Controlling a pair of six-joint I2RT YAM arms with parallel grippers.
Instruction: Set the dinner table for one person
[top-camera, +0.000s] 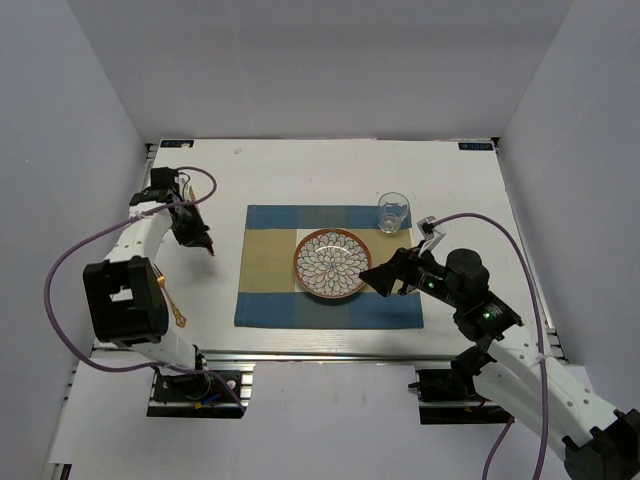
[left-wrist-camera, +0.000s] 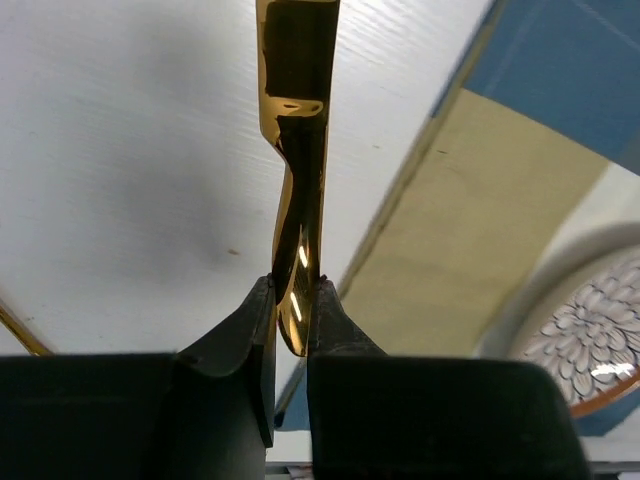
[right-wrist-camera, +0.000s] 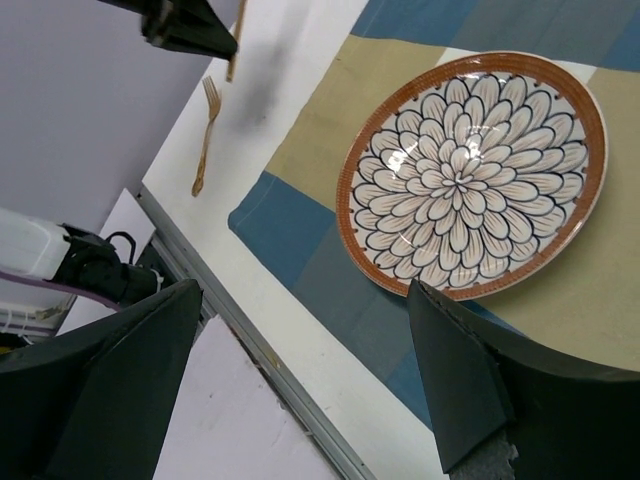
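Dinner table (top-camera: 300, 170) lies below the left end effector (left-wrist-camera: 295, 285), clamped on gold utensil (left-wrist-camera: 300, 150), and right end effector (top-camera: 372, 278), spread wide.

You've got a floral plate (top-camera: 332, 263) on the checked placemat (top-camera: 265, 270), a clear glass (top-camera: 393, 212) at its far right corner, a gold fork (right-wrist-camera: 205, 140) (lying flat) leftward, and a gold utensil (left-wrist-camera: 300, 150) near it.

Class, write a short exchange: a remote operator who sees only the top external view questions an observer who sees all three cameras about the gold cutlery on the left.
Operator: Is the left claw holding anything? From above I can't tell.
Observer: Yes, the left claw is shut on a slim gold utensil.
Operator: And the gold thing by the left arm's base?
Observer: A fork, lying flat on the dinner table, tines pointing away from the near edge.
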